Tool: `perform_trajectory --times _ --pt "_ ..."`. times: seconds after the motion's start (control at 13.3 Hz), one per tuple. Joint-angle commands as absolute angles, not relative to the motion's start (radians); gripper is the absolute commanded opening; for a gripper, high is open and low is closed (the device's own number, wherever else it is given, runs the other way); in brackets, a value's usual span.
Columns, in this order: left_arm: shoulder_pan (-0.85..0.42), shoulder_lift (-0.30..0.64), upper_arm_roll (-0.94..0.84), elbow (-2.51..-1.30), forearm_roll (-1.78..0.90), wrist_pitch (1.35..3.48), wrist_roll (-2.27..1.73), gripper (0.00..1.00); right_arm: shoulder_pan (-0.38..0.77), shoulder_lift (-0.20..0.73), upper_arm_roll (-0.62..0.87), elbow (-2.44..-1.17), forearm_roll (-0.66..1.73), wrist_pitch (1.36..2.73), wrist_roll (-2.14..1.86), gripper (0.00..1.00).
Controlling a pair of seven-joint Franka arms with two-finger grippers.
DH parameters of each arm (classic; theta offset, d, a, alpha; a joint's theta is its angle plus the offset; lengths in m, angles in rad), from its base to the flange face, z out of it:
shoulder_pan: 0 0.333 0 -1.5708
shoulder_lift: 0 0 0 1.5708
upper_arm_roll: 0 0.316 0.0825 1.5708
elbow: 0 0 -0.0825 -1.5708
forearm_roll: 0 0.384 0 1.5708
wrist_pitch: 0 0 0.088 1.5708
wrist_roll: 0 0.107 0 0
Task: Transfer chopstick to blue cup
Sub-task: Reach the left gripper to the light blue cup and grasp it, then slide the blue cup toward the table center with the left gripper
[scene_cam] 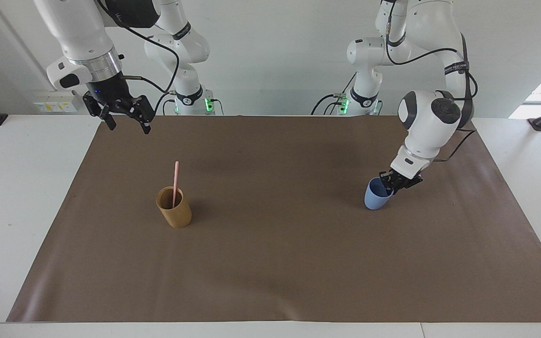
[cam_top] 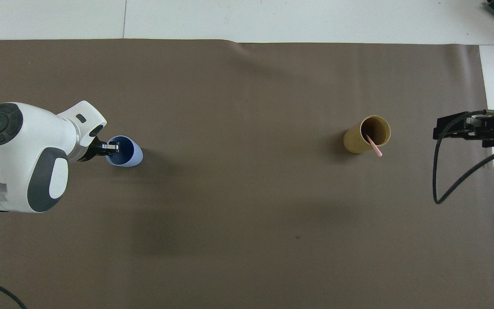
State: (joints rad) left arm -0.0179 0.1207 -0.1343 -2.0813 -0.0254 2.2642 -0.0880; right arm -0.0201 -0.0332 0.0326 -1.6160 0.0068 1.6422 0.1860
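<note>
**Cup gripped, stick still waiting**

While the stick has not yet left its holder, we read the job as barely begun.

From the facing view, we see the left gripper [scene_cam: 394,184] down at the blue cup [scene_cam: 374,197], its fingers pinched together on the rim at the cup's three o'clock edge; the cup leans a little toward the grip, though we cannot tell whether it has left the mat. The pink chopstick [scene_cam: 175,184] stands nearly upright in the tan cup [scene_cam: 174,207], which sits toward the right arm's end of the table, well apart from the blue cup. The right gripper [scene_cam: 124,117] hangs with its fingers spread wide and empty, up at about eleven o'clock from the tan cup; that arm waits.

From the overhead view, we find the left gripper [cam_top: 110,147] closed on the blue cup's [cam_top: 128,155] rim at nine o'clock. The chopstick [cam_top: 374,146] pokes out of the tan cup [cam_top: 368,134] toward five o'clock. The right gripper [cam_top: 457,127] sits at three o'clock from the tan cup, over the edge of the brown mat [cam_top: 247,214].

So, as we judge it: one cup is held, nothing has been transferred. Left to do are taking the chopstick out of the tan cup, bringing stick and blue cup together, and dropping it in.
</note>
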Motion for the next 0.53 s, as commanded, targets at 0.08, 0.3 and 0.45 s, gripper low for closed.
perform_trajectory --times 0.08,0.3,0.45 --pt "-0.069 0.133 -0.129 -1.941 -0.035 2.166 -0.207 0.00 -0.035 -0.029 0.038 -1.608 0.026 1.638 0.164 1.00" --pt "-0.168 0.156 -0.129 -1.820 -0.025 2.105 -0.394 0.00 -0.035 -0.029 0.038 -1.608 0.026 1.638 0.164 1.00" --pt "-0.242 0.169 -0.132 -1.790 -0.026 2.105 -0.475 0.00 -0.035 -0.029 0.038 -1.608 0.026 1.638 0.166 1.00"
